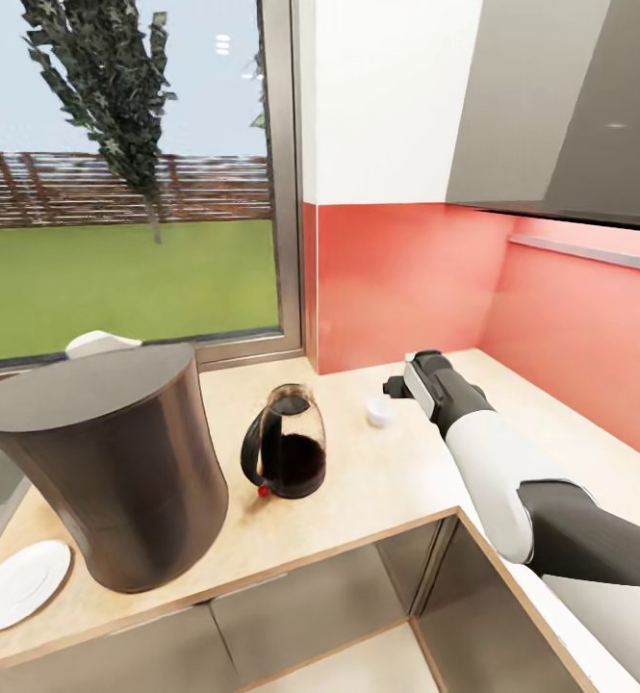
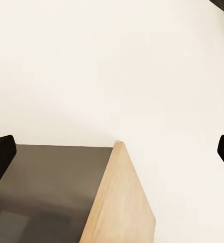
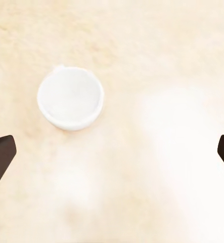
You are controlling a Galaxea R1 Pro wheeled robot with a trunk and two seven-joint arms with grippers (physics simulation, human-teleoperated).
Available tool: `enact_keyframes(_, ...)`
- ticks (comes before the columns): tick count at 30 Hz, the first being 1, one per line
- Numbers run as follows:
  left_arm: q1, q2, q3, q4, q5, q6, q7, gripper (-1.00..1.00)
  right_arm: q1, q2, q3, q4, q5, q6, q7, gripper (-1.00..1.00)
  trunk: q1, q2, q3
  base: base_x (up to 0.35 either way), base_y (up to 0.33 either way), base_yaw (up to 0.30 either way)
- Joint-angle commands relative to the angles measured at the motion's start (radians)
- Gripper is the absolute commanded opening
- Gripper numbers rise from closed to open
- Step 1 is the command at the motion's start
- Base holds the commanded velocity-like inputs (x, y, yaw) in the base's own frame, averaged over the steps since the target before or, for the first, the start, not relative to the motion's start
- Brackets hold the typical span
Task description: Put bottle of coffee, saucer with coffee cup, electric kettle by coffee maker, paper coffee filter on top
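On the kitchen countertop [image 1: 396,486] the big dark coffee maker [image 1: 117,472] stands at the left, with the white saucer [image 1: 16,585] lying flat beside its base. A white piece, likely the paper coffee filter [image 1: 98,343], peeks over its far top edge. The electric kettle [image 1: 286,457] stands just right of the coffee maker. The coffee cup [image 1: 380,412] [image 3: 70,98] sits upright further right. My right gripper [image 1: 396,388] [image 3: 112,154] hovers open above the counter beside the cup, not touching it. My left gripper [image 2: 112,152] is open and holds nothing. The bottle of coffee is out of view.
A window [image 1: 127,192] runs behind the coffee maker, and a red backsplash [image 1: 406,279] wraps the corner. Dark upper cabinets [image 1: 570,106] overhang at the right. Glossy grey cabinet fronts [image 1: 310,587] lie below the counter. The left wrist view faces a wood-edged dark panel [image 2: 117,202] against a white surface.
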Motion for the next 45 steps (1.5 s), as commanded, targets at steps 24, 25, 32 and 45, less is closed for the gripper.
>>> enact_keyframes(24,0.0,0.0,0.006,-0.001,0.0,0.002,0.002,1.0,-0.001,0.001,-0.002,0.072,-0.002,0.003,-0.002,1.0,0.001,-0.002,-0.002,0.094,0.0,0.0)
enact_keyframes(25,0.0,0.0,0.006,-0.001,0.0,0.002,0.002,1.0,-0.001,0.001,-0.002,0.073,-0.002,0.003,-0.002,1.0,0.001,-0.002,-0.002,0.06,0.0,0.0)
enact_keyframes(32,0.0,-0.001,0.006,-0.001,0.0,0.001,0.002,1.0,-0.001,0.001,-0.002,0.074,-0.001,0.003,-0.002,1.0,0.001,-0.002,-0.002,0.027,0.0,0.0)
enact_keyframes(45,0.0,-0.001,0.006,-0.001,0.0,0.002,0.002,1.0,0.001,-0.001,-0.002,0.079,0.0,0.001,-0.002,1.0,0.001,-0.002,-0.002,0.188,0.0,0.0)
